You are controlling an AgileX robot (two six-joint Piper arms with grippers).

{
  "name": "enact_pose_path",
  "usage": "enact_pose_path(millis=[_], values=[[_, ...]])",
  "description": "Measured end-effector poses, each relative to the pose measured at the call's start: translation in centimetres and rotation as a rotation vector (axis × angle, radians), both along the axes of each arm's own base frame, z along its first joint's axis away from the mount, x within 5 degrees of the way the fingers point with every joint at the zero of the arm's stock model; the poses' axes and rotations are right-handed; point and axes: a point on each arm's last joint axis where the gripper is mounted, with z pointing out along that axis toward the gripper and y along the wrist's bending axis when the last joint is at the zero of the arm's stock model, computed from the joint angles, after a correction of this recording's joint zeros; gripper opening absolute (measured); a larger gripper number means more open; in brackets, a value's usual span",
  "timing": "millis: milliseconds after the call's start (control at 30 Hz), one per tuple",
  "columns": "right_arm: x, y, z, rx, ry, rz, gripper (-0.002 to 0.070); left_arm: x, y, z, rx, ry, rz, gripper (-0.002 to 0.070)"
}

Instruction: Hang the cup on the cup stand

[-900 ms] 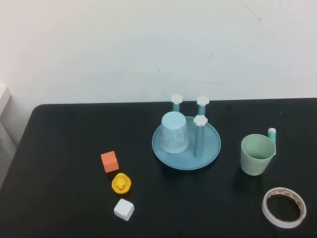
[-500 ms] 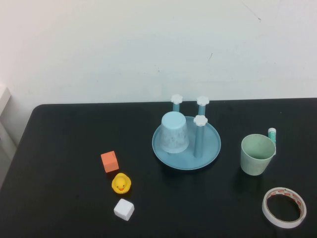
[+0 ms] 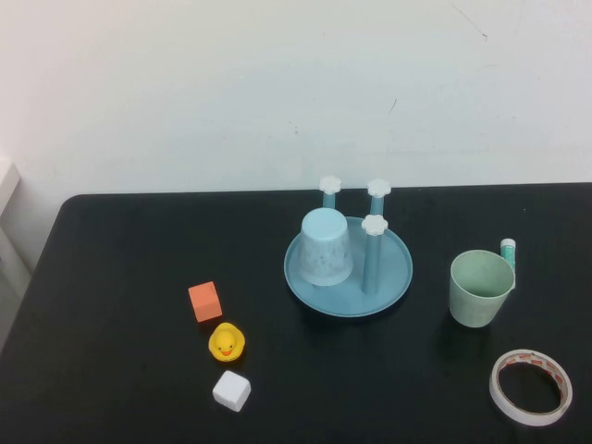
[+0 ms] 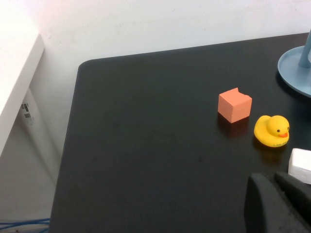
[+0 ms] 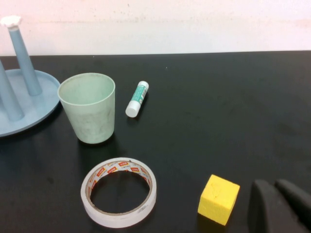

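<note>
The cup (image 3: 480,289) stood upright on the black table (image 3: 111,370), just right of the cup stand (image 3: 348,268), apart from it. A light blue cup (image 3: 326,246) sat inverted on that stand. Tape roll (image 3: 530,386) lay near the cup. The left gripper (image 4: 279,201) and right gripper (image 5: 281,204) hovered clenched, grasping nothing.

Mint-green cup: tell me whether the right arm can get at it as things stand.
Probably yes. The mint-green cup stands upright and alone; the tape roll and glue stick lie beside it, apart. The right gripper, jaws shut, must open first.
</note>
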Motion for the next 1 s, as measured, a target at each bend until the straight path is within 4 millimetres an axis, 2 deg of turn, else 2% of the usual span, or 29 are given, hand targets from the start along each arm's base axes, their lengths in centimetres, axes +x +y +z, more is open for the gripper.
enact_pose_path(millis=[567, 1000], values=[[0.00, -0.02, 0.00, -0.006, 0.000, -0.001, -0.0001, 0.00, 0.01, 0.00, 0.003, 0.000, 0.000, -0.0001], [0.01, -0.28, 0.07, -0.081, -0.003, -0.005, -0.0001, 0.00, 0.01, 0.00, 0.005, -0.001, 0.000, -0.0001]])
